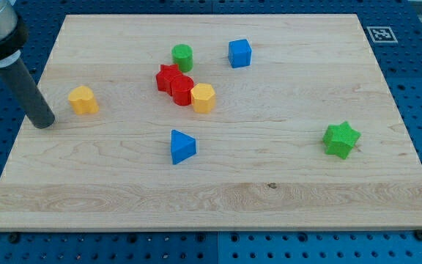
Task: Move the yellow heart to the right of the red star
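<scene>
The yellow heart lies at the view's left on the wooden board. The red star sits near the top middle, touching a red cylinder on its lower right. A yellow hexagon touches that cylinder's right side. My tip rests on the board just left of and slightly below the yellow heart, with a small gap between them. The rod rises toward the view's top left corner.
A green cylinder stands just above the red star. A blue cube is at the top middle-right. A blue triangle lies below the red cluster. A green star sits at the right.
</scene>
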